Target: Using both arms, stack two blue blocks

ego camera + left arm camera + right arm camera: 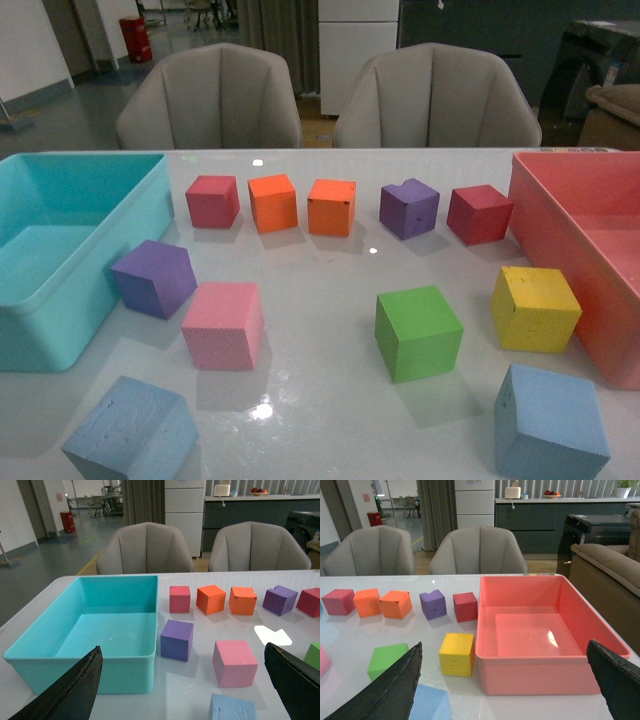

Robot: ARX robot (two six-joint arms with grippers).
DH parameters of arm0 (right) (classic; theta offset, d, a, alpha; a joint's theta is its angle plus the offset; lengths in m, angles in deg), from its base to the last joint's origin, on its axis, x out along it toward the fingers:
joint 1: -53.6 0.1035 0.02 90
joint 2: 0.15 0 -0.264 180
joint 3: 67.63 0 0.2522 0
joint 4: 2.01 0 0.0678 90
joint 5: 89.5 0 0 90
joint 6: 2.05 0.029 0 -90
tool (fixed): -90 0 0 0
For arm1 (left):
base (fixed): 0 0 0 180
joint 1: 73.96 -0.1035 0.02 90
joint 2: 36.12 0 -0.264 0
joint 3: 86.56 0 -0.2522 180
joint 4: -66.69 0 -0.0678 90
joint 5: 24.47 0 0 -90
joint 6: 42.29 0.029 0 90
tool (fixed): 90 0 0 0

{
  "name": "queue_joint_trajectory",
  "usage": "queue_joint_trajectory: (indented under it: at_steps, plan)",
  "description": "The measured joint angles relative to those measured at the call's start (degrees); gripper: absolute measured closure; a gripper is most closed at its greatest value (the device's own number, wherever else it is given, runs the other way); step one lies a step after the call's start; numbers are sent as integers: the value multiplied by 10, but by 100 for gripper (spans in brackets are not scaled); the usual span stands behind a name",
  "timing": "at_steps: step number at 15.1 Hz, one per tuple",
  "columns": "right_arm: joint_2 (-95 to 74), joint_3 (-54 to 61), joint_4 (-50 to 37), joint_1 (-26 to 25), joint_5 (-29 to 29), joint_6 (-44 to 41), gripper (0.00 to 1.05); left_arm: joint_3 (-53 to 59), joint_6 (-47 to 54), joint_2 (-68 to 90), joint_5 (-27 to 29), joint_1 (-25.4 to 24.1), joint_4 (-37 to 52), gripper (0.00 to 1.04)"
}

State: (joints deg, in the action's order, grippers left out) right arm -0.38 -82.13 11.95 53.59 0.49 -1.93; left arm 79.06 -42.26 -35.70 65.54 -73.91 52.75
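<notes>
While both claws gape wide and empty, the left gripper (pixel 181 652) faces the left blue block (pixel 232 707) at the near left, the right gripper (pixel 504 647) the right blue block (pixel 430 702) at near right. Foam looks light, soft, probably unslippery: pinch opposite flat faces squarely, gently.

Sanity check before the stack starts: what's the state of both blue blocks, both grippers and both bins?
Left blue block: on the table, unstacked, not gripped.
Right blue block: on the table, unstacked, not gripped.
Left gripper: open, empty.
Right gripper: open, empty.
Turquoise bin: upright, empty.
Pink bin: upright, empty.
</notes>
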Motion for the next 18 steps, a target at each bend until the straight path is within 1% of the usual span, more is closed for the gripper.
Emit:
queue_joint_trajectory:
  at_steps: [16, 17, 18]
  plan:
    - [0, 0, 0, 0, 0, 0, 6, 0, 0, 0, 0, 0, 0, 7]
    - [-129, -42, 3, 64, -149, 30, 6, 0, 0, 0, 0, 0, 0, 7]
    - [-399, -155, -206, 103, -146, 44, 6, 0, 0, 0, 0, 0, 1, 7]
